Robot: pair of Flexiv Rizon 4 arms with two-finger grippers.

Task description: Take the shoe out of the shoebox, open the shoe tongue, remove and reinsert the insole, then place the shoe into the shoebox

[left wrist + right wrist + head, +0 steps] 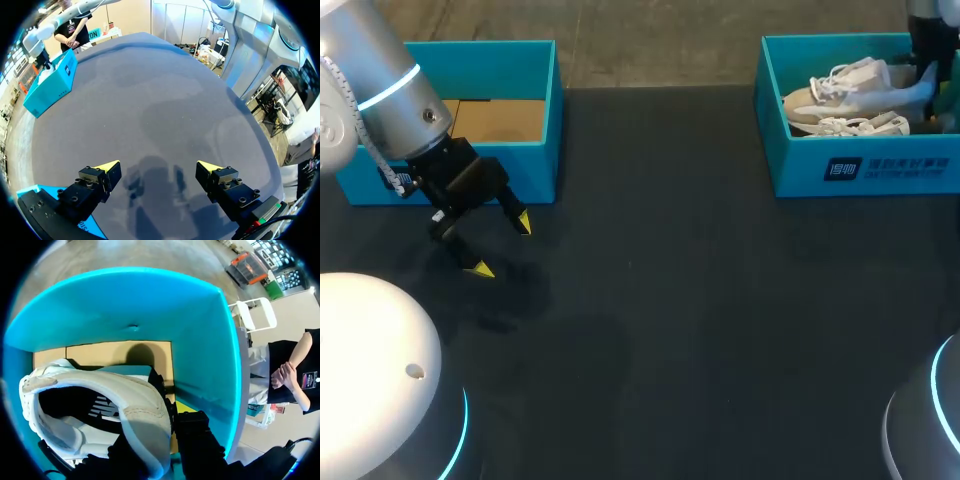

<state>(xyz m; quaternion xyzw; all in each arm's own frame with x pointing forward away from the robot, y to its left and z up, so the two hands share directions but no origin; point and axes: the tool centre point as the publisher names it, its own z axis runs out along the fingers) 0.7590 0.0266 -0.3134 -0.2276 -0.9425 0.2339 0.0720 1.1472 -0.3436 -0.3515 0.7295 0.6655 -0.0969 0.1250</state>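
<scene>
Left gripper (501,246): fingers spread, holding nothing, hovering above the table (700,300) at its near left. Farther back on the right, the right gripper (156,432) pinches the heel collar of the shoe (100,405), which sits inside the shoebox (865,170). Step in hand: placing the shoe into the shoebox. The next move calls for setting the shoe down in the box and opening the right gripper.
</scene>
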